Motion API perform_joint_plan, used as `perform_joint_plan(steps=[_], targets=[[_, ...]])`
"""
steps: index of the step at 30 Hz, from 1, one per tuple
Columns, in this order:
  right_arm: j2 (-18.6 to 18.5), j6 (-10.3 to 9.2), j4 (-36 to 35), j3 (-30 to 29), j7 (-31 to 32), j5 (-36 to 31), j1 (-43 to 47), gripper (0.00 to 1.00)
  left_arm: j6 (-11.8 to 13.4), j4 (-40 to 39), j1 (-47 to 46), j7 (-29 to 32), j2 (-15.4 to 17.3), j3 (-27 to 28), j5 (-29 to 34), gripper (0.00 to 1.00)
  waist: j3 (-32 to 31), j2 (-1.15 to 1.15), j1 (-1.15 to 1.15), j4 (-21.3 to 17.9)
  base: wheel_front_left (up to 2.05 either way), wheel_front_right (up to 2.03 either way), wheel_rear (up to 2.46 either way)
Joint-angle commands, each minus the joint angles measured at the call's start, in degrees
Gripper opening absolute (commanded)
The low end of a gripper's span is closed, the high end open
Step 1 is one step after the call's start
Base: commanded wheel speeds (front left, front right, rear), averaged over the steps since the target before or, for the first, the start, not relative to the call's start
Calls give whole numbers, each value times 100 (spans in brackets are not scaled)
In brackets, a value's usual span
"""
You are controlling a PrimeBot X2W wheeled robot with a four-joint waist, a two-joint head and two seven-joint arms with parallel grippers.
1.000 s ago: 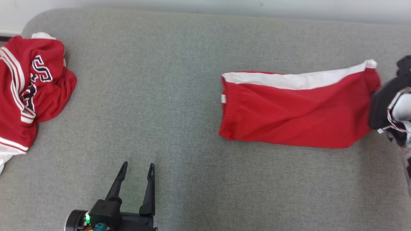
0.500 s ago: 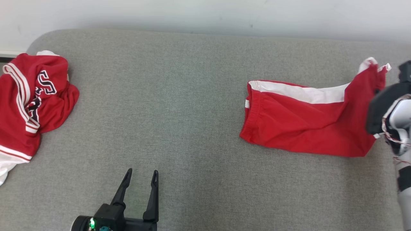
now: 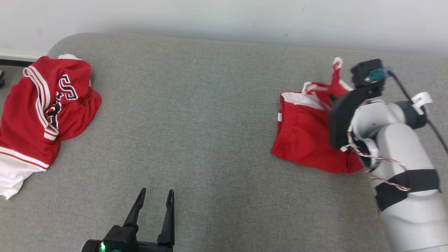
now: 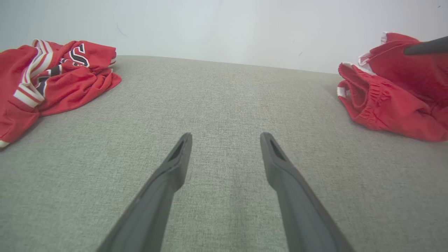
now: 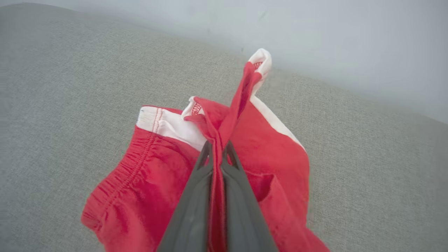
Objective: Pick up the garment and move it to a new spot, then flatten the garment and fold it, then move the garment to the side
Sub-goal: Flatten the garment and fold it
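A crumpled red-and-white lettered jersey [image 3: 45, 112] lay far left of the left gripper [image 3: 157, 191], whose fingers stood spread and empty; the frame edge cut the jersey off. Well right of those fingers, on the grey woven cushion [image 3: 210, 122], the red fabric shorts with a white side stripe [image 3: 304, 140] lay bunched. Their waistband pointed left and their hem was pinched in the clenched right gripper [image 5: 217, 147]. Their long axis was unclear.

The left pincer [image 4: 225, 137] stands spread over the grey cushion [image 4: 224, 94], red shorts [image 4: 388, 105] at right.
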Motion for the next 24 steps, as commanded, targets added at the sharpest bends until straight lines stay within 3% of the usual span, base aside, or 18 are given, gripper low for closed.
perform_joint_plan(steps=[1,16,17,18,19,24], targets=[[84,-15,39,46,-37,-9,-28,0,-38,10,48,-19,-21,11,-37,100,2,0,0,31,0,0,0],[649,-15,773,611,-266,362,-92,0,-86,103,100,-20,-88,75,20,100,-52,0,0,111,0,0,0],[650,-15,799,662,-297,388,-100,12,-92,111,105,-20,-92,76,22,100,-59,0,0,105,0,0,0],[650,-15,799,662,-297,388,-100,12,-92,111,105,-20,-92,76,22,100,-59,0,0,105,0,0,0],[653,-15,811,650,-370,442,-119,100,-97,120,111,-20,-95,80,25,100,-65,0,0,97,0,0,0],[727,-15,657,436,-677,1093,-313,100,-128,180,149,-20,-107,95,33,100,-170,0,0,42,0,0,0]])
